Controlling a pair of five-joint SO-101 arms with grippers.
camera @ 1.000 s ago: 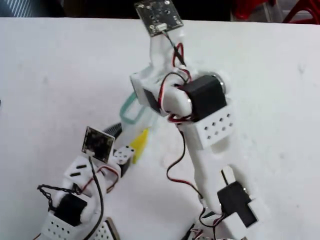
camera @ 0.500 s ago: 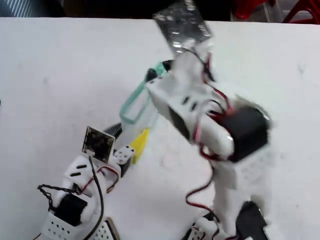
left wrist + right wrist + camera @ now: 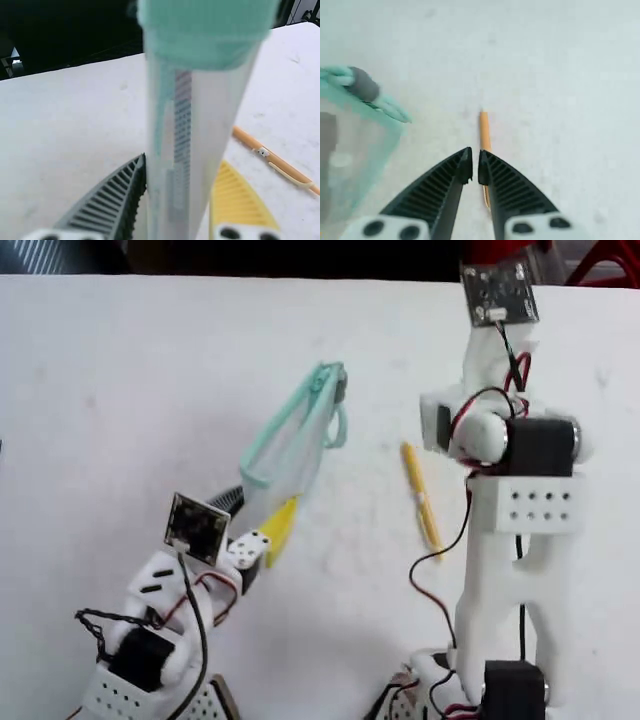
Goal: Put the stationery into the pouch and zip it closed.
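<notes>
The pouch (image 3: pixel 295 445), clear with teal trim, stands on edge on the white table. My left gripper (image 3: pixel 255 510) is shut on its near end, grey finger one side, yellow finger (image 3: pixel 235 195) the other. A grey striped item (image 3: pixel 182 125) shows through the pouch (image 3: pixel 200 100) wall. An orange pen (image 3: pixel 420 495) lies flat on the table to the right of the pouch. My right gripper (image 3: pixel 474 167) hangs shut and empty just above the far part of the pen (image 3: pixel 484 130), with the pouch's grey zipper pull (image 3: pixel 362 82) off to its side.
The white table (image 3: pixel 120 390) stretches bare to the left and far side of the pouch. Its back edge meets a dark strip, with red furniture (image 3: pixel 590 260) behind. The right arm's white body (image 3: pixel 510 540) stands to the right of the pen.
The right arm swung from over the pouch to the right, uncovering the pouch's far end and the pen on the table. The left arm has held still.
</notes>
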